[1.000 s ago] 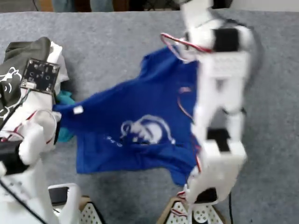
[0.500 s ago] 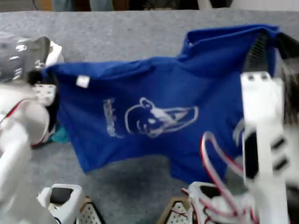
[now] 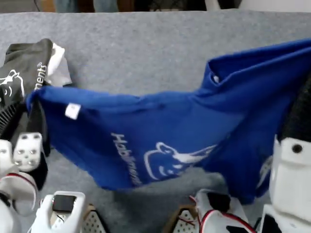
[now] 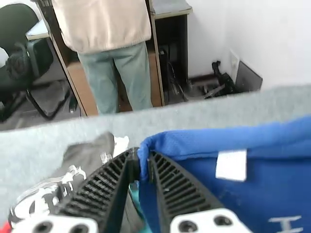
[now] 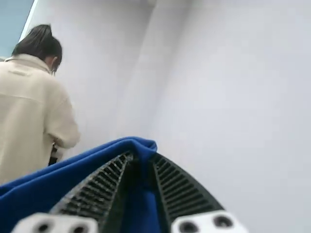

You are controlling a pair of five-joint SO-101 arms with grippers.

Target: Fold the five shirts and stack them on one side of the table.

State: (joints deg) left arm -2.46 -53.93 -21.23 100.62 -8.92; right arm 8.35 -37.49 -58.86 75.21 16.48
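Observation:
A blue shirt (image 3: 165, 131) with a white print hangs stretched in the air above the grey table (image 3: 126, 48). My left gripper (image 4: 142, 162) is shut on one corner of the blue shirt (image 4: 233, 165), near its white label, at the left in the high view. My right gripper (image 5: 140, 162) is shut on another edge of the blue shirt (image 5: 63, 187), held high at the far right. The left arm (image 3: 24, 160) and the right arm (image 3: 291, 179) stand near the front edge. A pile of shirts (image 3: 24, 77), dark with white print on top, lies at the left.
The pile of shirts (image 4: 63, 179) lies just below the left gripper. The arm bases (image 3: 63, 211) stand at the table's front edge. Grey table surface lies open at the back and middle.
Both grippers have lifted the blue shirt off the table and pulled it wide apart. The right arm swung from the middle to the far right; the left corner rose beside the pile.

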